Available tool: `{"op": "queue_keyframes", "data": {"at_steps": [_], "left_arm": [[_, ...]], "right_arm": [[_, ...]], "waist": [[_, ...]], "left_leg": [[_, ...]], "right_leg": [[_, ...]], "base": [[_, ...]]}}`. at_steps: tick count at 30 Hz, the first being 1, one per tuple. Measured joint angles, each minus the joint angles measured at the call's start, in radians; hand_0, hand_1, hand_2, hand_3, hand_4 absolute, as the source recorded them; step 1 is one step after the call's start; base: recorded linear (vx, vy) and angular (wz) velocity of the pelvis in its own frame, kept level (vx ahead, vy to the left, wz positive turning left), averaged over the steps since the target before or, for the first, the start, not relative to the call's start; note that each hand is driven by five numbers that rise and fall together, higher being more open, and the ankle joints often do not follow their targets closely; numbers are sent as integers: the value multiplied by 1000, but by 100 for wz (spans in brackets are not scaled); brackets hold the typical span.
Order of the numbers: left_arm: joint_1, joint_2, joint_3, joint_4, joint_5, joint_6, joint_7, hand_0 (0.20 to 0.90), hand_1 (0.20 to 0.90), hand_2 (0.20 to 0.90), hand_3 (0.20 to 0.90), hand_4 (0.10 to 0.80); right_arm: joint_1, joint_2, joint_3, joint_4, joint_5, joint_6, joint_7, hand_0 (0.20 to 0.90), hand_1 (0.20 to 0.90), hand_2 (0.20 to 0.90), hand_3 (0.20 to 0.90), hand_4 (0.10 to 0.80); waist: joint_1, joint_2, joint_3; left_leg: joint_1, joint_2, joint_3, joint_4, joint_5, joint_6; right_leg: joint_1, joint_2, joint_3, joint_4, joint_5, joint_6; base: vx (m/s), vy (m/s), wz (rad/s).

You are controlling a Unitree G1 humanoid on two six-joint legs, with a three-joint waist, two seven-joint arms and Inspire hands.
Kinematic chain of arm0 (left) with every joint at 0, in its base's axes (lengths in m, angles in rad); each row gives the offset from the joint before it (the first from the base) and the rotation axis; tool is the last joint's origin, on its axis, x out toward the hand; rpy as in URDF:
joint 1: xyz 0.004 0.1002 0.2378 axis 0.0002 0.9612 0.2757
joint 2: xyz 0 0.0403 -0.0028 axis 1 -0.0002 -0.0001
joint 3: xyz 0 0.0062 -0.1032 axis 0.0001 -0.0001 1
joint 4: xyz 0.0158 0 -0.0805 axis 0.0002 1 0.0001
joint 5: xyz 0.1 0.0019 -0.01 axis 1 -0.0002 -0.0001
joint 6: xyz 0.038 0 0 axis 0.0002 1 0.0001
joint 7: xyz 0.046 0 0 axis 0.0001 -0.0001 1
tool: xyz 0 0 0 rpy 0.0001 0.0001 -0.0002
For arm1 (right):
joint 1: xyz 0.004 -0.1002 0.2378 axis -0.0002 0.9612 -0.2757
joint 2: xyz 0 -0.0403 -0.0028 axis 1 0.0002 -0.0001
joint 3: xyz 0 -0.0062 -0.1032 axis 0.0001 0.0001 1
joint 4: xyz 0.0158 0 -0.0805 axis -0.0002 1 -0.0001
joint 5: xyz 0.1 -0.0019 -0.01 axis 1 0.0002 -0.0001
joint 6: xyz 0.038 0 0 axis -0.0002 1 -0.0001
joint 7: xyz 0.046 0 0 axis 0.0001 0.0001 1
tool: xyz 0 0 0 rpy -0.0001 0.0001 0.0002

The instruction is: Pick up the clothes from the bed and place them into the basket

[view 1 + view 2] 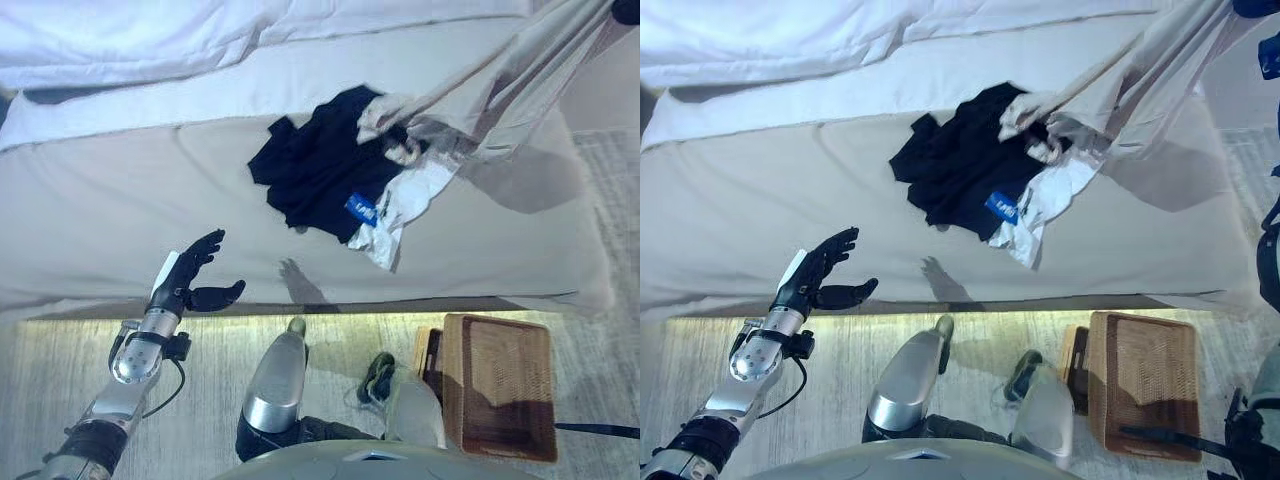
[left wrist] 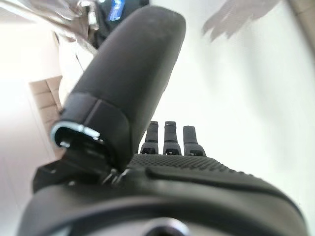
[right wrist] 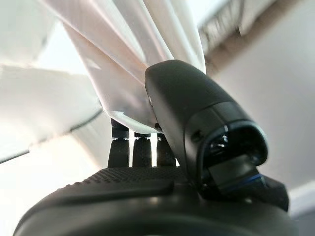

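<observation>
Up at the bed's [image 1: 90, 215] far right, my right hand [image 3: 197, 123] pinches a pale garment [image 1: 520, 70] trailing diagonally to the black clothes [image 1: 315, 165], wicker basket [image 1: 498, 385] on the floor by the near edge; left hand [image 1: 190, 280] open, empty, well apart.

Left arm [image 1: 135, 365]: silver-grey shell, dark band at wrist. Left hand [image 1: 192, 278]: dark, white cover on side away from thumb. Right hand [image 3: 197, 147]: dark, pebbled palm, glossy thumb.
</observation>
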Motion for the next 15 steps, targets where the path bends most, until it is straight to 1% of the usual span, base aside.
{"op": "queue_keyframes", "data": {"at_steps": [1,2,3,4,6,7,9,12,15], "left_arm": [[-21,-17,-6,35,0,0,3,900,900,900,900,800],[-42,-35,-20,78,0,2,15,900,900,900,900,800],[-50,-51,-31,109,0,8,18,900,900,900,900,800],[-50,-71,-35,136,1,11,22,900,900,900,900,800],[-48,-102,-41,179,2,15,26,900,900,900,900,800],[-48,-122,-46,205,10,15,27,900,900,900,900,800],[-47,-151,-58,254,28,16,34,900,900,900,900,800],[-50,-177,-58,307,42,17,35,900,900,900,900,800],[-60,-188,-52,349,41,17,35,900,900,900,900,800]], "right_arm": [[4,-14,0,1,7,-4,-1,300,300,300,200,100],[9,-23,-1,1,19,-14,0,300,300,300,200,100],[17,-28,-2,1,24,-18,0,300,300,300,200,100],[34,-30,-11,1,38,-31,1,300,300,300,200,100],[60,-31,-29,0,40,-48,4,300,300,300,200,100],[82,-35,-39,-5,44,-48,5,300,300,300,200,100],[145,-36,-86,-38,62,-49,9,300,300,300,200,100],[211,-44,-110,-70,77,-49,12,300,300,300,200,100],[256,-53,-135,-95,77,-47,12,300,300,300,200,100]], "waist": [[-13,-1,-16],[-33,-1,-23],[-48,-3,-52],[-69,-8,-84],[-84,-6,-108],[-108,-10,-124],[-136,-11,-157],[-175,-10,-172],[-206,-7,-175]], "left_leg": [[32,1,8,-28,9,-2],[74,-1,13,-68,27,-5],[87,-2,21,-92,28,-5],[101,-1,29,-116,28,-5],[132,2,46,-147,33,-4],[152,4,58,-165,33,-4],[177,7,75,-208,39,-4],[201,18,109,-250,45,-7],[218,21,133,-284,55,-9]], "right_leg": [[30,7,3,-44,21,-3],[80,15,-1,-94,38,5],[93,19,0,-124,45,9],[102,27,7,-158,60,11],[135,40,22,-212,80,9],[153,47,28,-248,98,11],[173,61,42,-308,124,11],[186,81,68,-371,162,1],[189,91,91,-405,178,-2]], "base": [[29,82,-14],[40,69,-13],[8,57,-15],[-4,32,-19],[-33,32,-29],[-45,37,-30],[-32,22,-34],[-19,3,-37],[-12,7,-29]]}}
